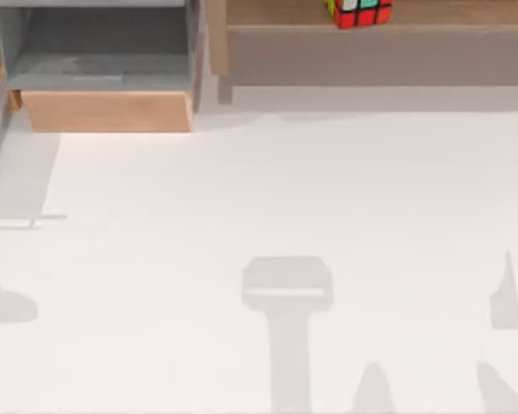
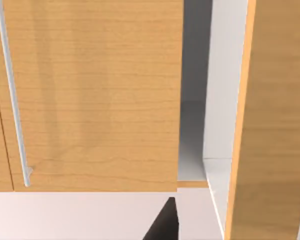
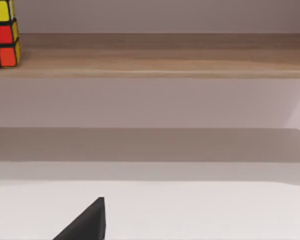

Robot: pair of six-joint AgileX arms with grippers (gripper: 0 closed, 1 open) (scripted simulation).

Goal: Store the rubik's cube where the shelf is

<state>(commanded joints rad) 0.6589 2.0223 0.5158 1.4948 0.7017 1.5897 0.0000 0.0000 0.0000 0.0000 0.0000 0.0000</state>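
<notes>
Up top, red-green-yellow rubik's cube (image 1: 360,13) on the shelf (image 1: 449,15).

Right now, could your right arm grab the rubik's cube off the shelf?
Probably yes: the rubik's cube sits uncovered on the shelf, with nothing standing between it and my right arm.

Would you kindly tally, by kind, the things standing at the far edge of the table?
Rubik's cube: 1, resting on the shelf
Shelf: 1
Boxy wooden compartment: 1
Total: 3
</notes>
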